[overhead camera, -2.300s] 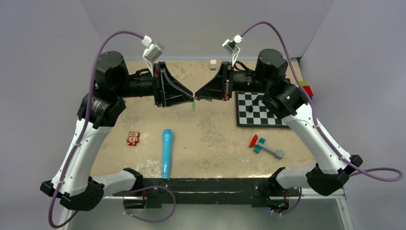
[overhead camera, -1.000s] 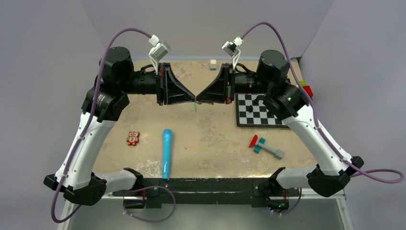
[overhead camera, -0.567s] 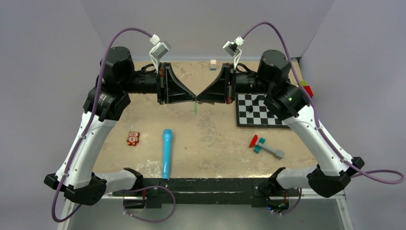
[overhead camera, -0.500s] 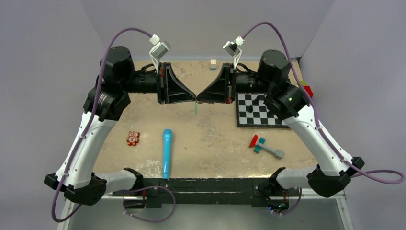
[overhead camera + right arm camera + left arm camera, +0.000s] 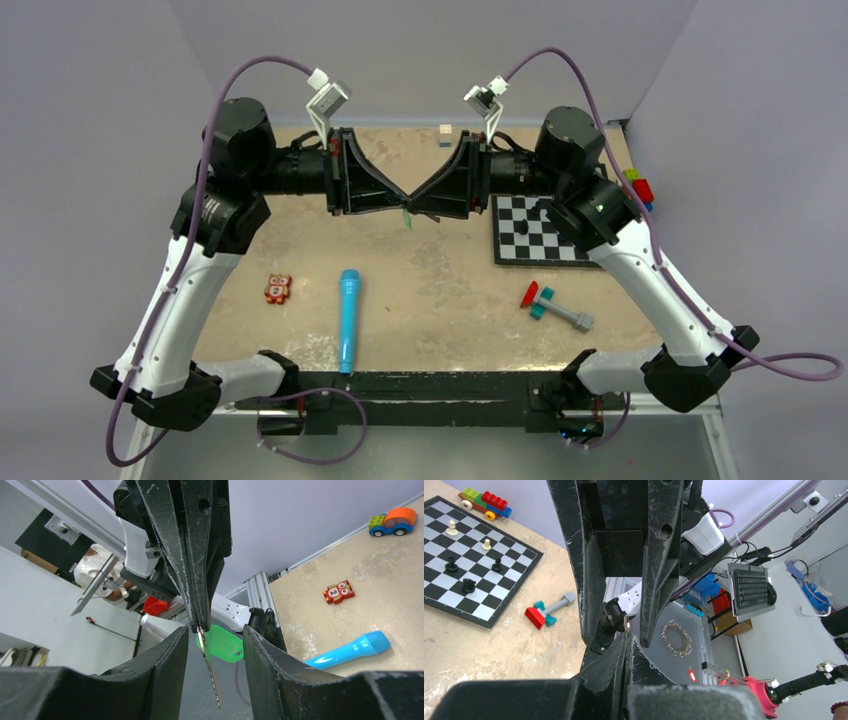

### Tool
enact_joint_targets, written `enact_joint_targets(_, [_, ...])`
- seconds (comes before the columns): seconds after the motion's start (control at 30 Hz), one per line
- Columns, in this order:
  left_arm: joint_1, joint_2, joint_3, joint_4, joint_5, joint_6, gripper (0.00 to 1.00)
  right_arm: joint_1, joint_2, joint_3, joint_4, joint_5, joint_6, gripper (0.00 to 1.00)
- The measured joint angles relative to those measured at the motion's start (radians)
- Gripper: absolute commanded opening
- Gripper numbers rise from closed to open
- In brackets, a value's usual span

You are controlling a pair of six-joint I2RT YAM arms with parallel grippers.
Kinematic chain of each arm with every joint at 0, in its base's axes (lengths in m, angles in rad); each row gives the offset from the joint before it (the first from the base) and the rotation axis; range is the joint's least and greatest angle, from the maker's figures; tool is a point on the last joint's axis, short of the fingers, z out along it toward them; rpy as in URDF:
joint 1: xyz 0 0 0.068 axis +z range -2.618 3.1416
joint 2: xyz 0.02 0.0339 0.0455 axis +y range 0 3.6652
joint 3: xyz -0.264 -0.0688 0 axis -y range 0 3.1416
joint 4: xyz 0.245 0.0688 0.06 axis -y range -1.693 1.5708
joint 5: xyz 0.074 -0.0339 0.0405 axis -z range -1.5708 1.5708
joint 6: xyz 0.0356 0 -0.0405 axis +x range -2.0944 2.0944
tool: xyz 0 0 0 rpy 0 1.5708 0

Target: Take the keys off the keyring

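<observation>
My left gripper (image 5: pixel 402 207) is shut on the keyring, which is mostly hidden between its fingertips (image 5: pixel 199 625). A thin metal key (image 5: pixel 211 672) and a green plastic tag (image 5: pixel 223 643) hang below those tips. My right gripper (image 5: pixel 413 207) is open, and its two fingers flank the key and tag without touching them in the right wrist view (image 5: pixel 215 632). Both grippers meet tip to tip, raised above the middle of the table. In the left wrist view my left gripper (image 5: pixel 628 636) is shut, with a small metal piece (image 5: pixel 626 625) at its tip between the right gripper's spread fingers (image 5: pixel 591 580).
A blue toy microphone (image 5: pixel 348 318) and a red owl toy (image 5: pixel 278 288) lie front left. A chessboard (image 5: pixel 545 228) with pieces lies at the right, with a red and teal toy (image 5: pixel 555 305) in front of it. A small cube (image 5: pixel 445 134) and bricks (image 5: pixel 638 185) sit at the back.
The right gripper has opened so its fingers now straddle the left gripper's tip. The green tag has risen slightly. The left arm shifted a little.
</observation>
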Motion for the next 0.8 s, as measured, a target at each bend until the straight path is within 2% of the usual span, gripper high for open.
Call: enact_joint_targets(0.8, [0.0, 0.011, 0.068, -0.008, -0.05, -0.168, 0.0, -0.003, -0.037, -0.033, 0.169, -0.105, 0.052, 0.41])
